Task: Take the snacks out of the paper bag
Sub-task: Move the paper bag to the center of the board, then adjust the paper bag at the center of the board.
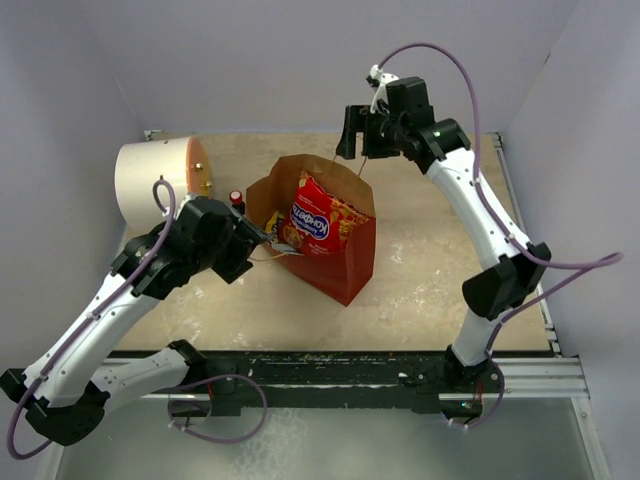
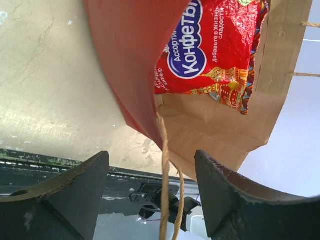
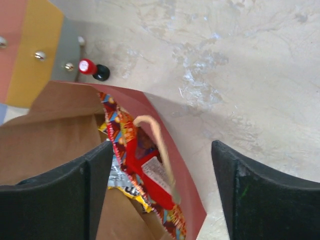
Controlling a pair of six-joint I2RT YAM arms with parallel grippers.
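The paper bag (image 1: 345, 265), red outside and brown inside, stands tilted mid-table with its mouth facing up and left. The large red packet with the blue oval logo (image 1: 318, 222) leans inside it; it also shows in the left wrist view (image 2: 210, 50) and the right wrist view (image 3: 150, 175). Small yellow (image 3: 137, 196) and silvery (image 3: 116, 175) packets lie under it. My left gripper (image 1: 262, 240) is open at the bag's left rim, with a tan cord handle (image 2: 165, 175) hanging between its fingers. My right gripper (image 1: 352, 135) is open above the far rim, around the other handle (image 3: 156, 142) without pinching it.
A white cylinder with an orange end (image 1: 155, 178) lies at the back left. A small red-capped black bottle (image 1: 236, 198) stands between it and the bag, also in the right wrist view (image 3: 92, 68). Purple walls enclose the table on three sides.
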